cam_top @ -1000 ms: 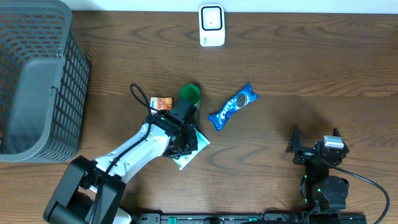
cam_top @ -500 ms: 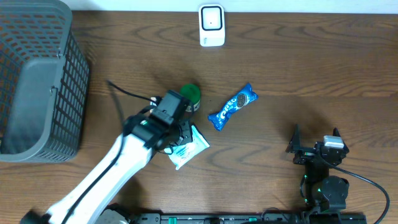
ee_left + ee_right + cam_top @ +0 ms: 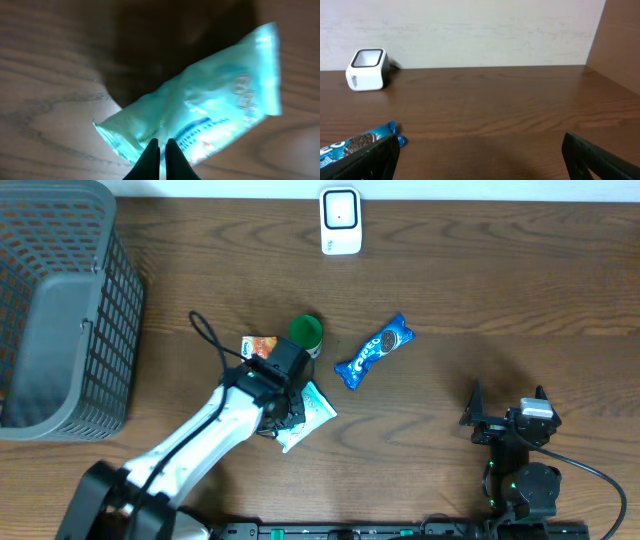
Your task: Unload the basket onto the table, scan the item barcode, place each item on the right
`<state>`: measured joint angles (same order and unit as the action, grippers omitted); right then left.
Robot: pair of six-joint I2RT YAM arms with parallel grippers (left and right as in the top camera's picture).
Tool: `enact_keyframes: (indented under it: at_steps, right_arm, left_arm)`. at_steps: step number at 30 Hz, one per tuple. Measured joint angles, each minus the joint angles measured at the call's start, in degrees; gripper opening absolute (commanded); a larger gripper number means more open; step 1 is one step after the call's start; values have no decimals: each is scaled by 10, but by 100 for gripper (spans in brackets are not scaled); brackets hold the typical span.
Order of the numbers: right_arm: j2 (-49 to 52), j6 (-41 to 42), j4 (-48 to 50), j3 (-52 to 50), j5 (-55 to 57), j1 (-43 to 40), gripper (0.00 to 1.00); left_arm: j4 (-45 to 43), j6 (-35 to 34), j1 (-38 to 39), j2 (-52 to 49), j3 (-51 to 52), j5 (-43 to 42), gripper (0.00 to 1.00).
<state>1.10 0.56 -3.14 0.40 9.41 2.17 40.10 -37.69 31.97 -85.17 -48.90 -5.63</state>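
A pale teal snack packet (image 3: 314, 411) lies on the wooden table near the front centre. My left gripper (image 3: 289, 406) is over its left end. In the left wrist view, the left gripper (image 3: 162, 145) is shut, its black fingertips side by side over the near edge of the packet (image 3: 200, 107); a hold on the film does not show. The white barcode scanner (image 3: 341, 221) stands at the table's back edge, also in the right wrist view as the scanner (image 3: 367, 69). My right gripper (image 3: 508, 416) rests open at the front right, and the right wrist view shows nothing between the fingers of the right gripper (image 3: 479, 145).
A blue Oreo packet (image 3: 373, 351) lies right of centre and shows as the Oreo packet (image 3: 342, 146) beside my right gripper's left finger. A green round cup (image 3: 306, 332) and a small orange box (image 3: 260, 346) sit just behind the left arm. A grey mesh basket (image 3: 60, 310) fills the left side.
The left arm swung up and left half a second ago, then came back down over the teal packet. The packet has barely shifted. The right arm has not moved.
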Motion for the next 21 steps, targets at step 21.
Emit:
enact_keyframes:
  at_steps: [21]
  right_arm:
    - [0,0,0,0,0,0,99]
  left_arm:
    - [25,41,0,138,-138,146,25]
